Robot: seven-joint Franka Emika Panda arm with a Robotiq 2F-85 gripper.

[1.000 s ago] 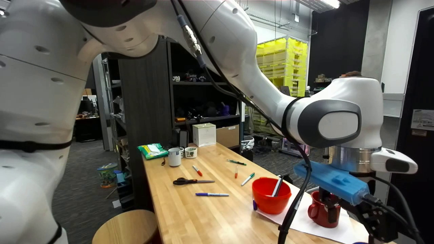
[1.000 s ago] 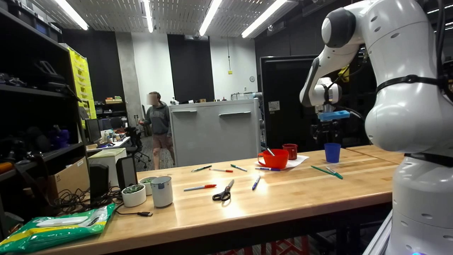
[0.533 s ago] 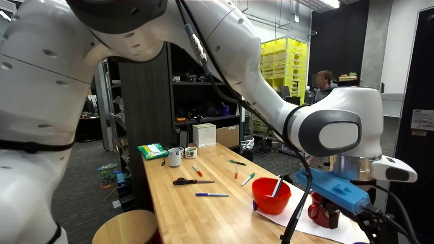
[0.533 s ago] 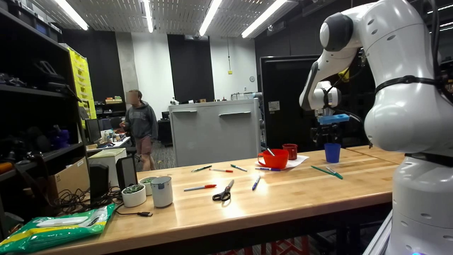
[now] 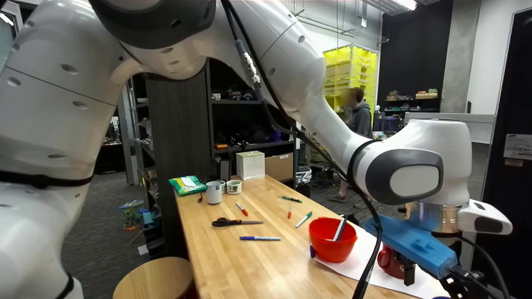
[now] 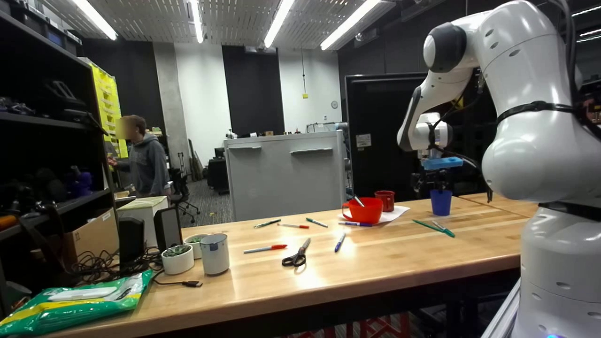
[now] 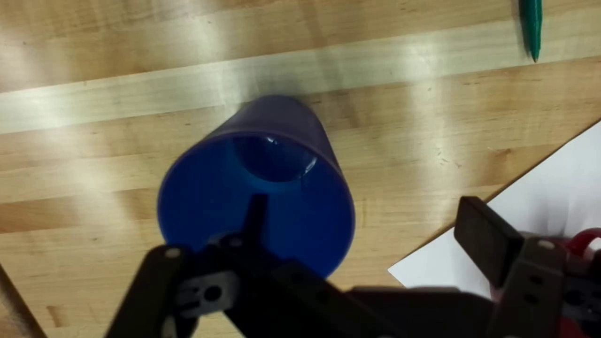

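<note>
Workshop surroundings, a grey cabinet (image 6: 286, 183) among them, form the background; before them runs the wooden table (image 6: 375, 253), your working surface. Your arm (image 6: 528, 61) reaches over it, wrist pointing down. A white paper sheet (image 7: 563, 188) lies under the outer side of the gripper (image 7: 368, 211); should that side touch down and drag, the sheet could shift, disturbing the red handled bowl (image 6: 364, 213) at its edge and the dark red mug (image 6: 388, 201) standing on it.

Your jaws are spread wide, with nothing in their grip. Directly beneath, the blue cup (image 6: 441, 204) stands upright on the wood. Per the wrist view, one of the fingers (image 7: 256, 218) crosses the cup's mouth while the other hangs outside, toward the paper; whether the first is inside the rim or just above it, you cannot confirm.

Principal hazard: lowering that fingertip onto the rim would probably tip the cup, which tapers to a narrow base. Secondary hazard: closing with only one wall between the pads could make the cup swing or slip, the grip being off-centre. Minor: a green pen (image 7: 532, 28) lies near, and a toppled cup could set it rolling.
</note>
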